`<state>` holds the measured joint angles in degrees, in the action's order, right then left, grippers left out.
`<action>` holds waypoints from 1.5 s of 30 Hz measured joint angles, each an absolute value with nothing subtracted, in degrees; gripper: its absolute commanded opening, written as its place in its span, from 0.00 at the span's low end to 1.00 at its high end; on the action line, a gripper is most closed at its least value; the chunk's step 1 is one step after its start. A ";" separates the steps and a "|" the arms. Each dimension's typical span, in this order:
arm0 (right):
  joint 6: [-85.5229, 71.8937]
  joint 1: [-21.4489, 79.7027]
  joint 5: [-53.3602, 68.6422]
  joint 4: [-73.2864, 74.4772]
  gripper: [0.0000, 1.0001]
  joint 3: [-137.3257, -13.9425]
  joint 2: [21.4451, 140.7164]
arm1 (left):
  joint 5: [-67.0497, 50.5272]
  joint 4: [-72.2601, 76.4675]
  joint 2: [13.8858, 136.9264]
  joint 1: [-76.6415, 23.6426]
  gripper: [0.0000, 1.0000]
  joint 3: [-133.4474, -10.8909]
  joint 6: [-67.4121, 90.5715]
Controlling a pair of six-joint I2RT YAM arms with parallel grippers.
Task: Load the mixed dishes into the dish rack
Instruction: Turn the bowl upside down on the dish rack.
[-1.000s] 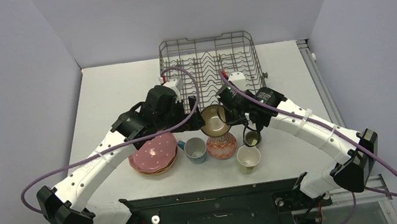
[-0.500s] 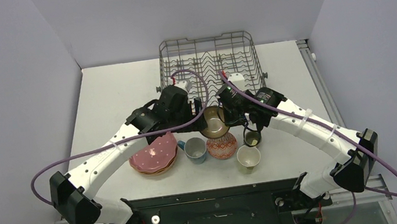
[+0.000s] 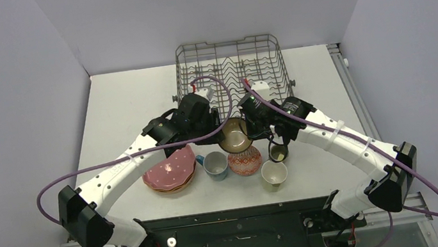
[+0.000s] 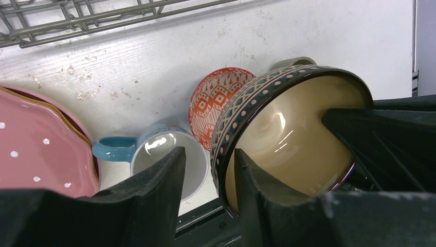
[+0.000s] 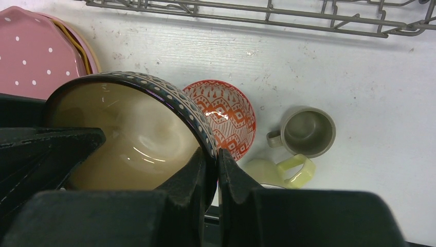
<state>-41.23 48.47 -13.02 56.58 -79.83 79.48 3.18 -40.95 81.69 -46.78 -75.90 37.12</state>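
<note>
A dark-brown bowl [image 3: 235, 135] with a dotted band and a tan inside hangs tilted above the table, just in front of the dish rack [image 3: 229, 70]. My right gripper [image 5: 211, 153] is shut on the bowl's [image 5: 128, 134] right rim. My left gripper [image 4: 208, 154] straddles the opposite rim of the bowl [image 4: 288, 139]. One finger is inside against the wall. The other is outside, with a gap to the rim, so the jaws are open. The rack's grey wires [image 4: 77, 20] run along the top of both wrist views.
On the table below lie a stack of plates with a pink dotted one [image 3: 170, 169] on top, a light-blue mug [image 3: 215, 165], a red patterned dish [image 3: 245, 160], a small olive mug [image 3: 278, 152] and a pale-yellow mug [image 3: 274, 173].
My left arm has swung right to the bowl and its jaws have narrowed around the rim. The right arm and the bowl have barely moved.
</note>
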 measured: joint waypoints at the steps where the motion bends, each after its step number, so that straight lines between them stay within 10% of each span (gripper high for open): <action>1: -41.23 48.47 -13.02 56.55 0.00 -79.83 79.48 | 3.16 -40.77 81.69 -46.78 0.29 -75.90 37.12; 10: -41.52 48.47 -12.97 56.12 0.00 -79.83 79.48 | 2.50 -39.62 81.73 -46.83 0.01 -75.90 37.23; 45: -41.32 46.41 -9.63 50.39 0.82 -74.96 64.18 | -7.62 -35.05 78.48 -41.08 0.00 -68.29 37.32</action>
